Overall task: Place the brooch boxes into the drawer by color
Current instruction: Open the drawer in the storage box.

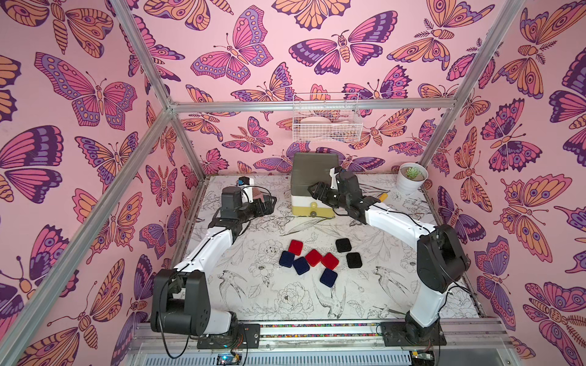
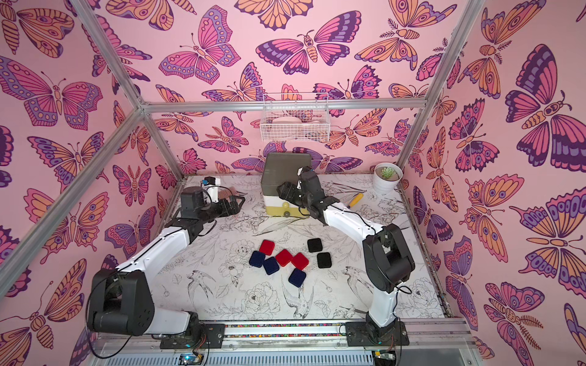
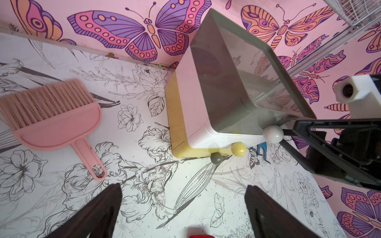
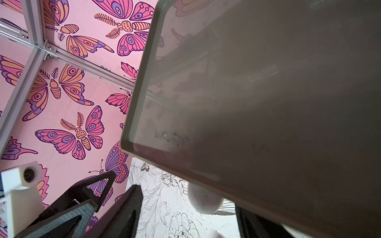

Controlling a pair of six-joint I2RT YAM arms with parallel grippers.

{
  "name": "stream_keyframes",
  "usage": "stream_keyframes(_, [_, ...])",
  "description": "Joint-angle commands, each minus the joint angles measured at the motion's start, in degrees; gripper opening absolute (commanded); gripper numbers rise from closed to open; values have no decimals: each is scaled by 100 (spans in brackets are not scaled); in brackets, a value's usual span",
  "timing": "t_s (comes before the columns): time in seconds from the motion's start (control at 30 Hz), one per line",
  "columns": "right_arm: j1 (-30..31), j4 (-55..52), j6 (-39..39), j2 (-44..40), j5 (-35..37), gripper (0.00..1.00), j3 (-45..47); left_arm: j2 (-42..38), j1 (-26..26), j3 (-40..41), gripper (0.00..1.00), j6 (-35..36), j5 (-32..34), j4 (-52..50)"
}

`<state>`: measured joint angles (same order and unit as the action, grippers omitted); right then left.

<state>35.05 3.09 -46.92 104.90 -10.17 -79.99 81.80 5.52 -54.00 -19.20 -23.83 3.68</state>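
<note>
Drawer (image 1: 312,177) shut, right end effector (image 1: 313,191) at its white knob (image 3: 273,134)
Its jaws stand part-open astride the knob, gripping nothing yet; left end effector (image 1: 269,202) gapes empty beside. Boxes (image 1: 314,256) lie on table (image 1: 253,301) well in front of both. Unbraced, the drawer may slide or tip when pulled; round knob may slip. No writing legible.

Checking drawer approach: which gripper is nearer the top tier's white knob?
Right. The right gripper has its jaws either side of the white knob on the drawer front; the left gripper hangs open beside the drawer, apart from it.
</note>
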Motion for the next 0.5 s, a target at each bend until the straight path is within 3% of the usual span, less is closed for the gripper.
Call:
stream_keyframes(0.0, [8,236,-143,195,81,72,-205,-141,-33,143,100,-57,-114,-122])
stream_keyframes(0.47, [7,418,-266,303,236,58,-197,-136,-54,170,100,-81,-91,-123])
